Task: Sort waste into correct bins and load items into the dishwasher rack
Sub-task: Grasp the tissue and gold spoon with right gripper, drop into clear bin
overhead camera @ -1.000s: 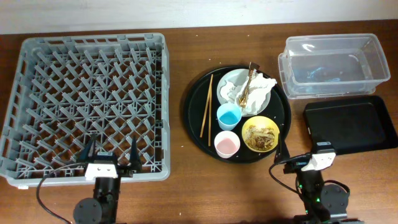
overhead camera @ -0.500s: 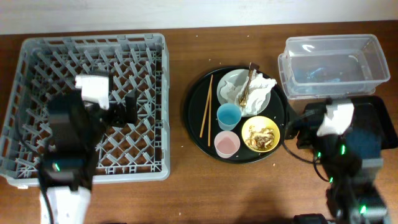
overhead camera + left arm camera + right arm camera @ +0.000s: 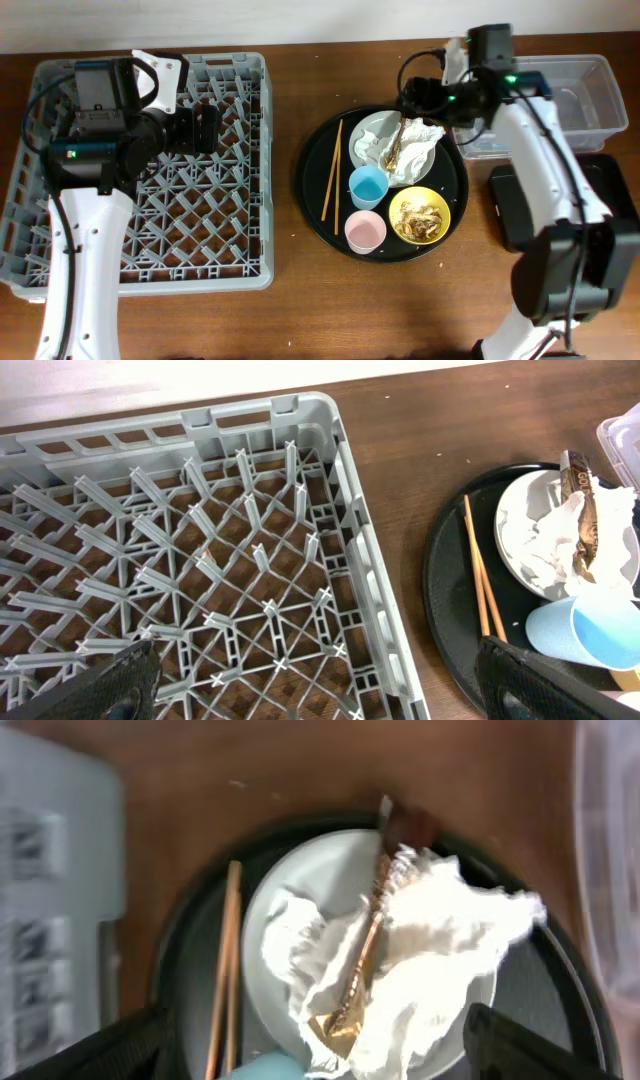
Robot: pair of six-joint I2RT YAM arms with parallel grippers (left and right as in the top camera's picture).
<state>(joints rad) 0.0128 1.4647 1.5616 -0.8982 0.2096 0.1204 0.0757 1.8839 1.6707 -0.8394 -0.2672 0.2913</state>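
While the right pincer (image 3: 412, 96) hangs open above the plate (image 3: 368, 128) in frame, the wrapper (image 3: 397, 140) lies just lower, seemingly pointing at it.

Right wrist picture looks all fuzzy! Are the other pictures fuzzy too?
Right wrist view: yes, it is blurry, and the napkins and plate look smeared. Left wrist view: sharp, the pegs of the rack and the chopsticks have crisp edges. Overhead view: sharp too, with a pale shine on the clear tub.
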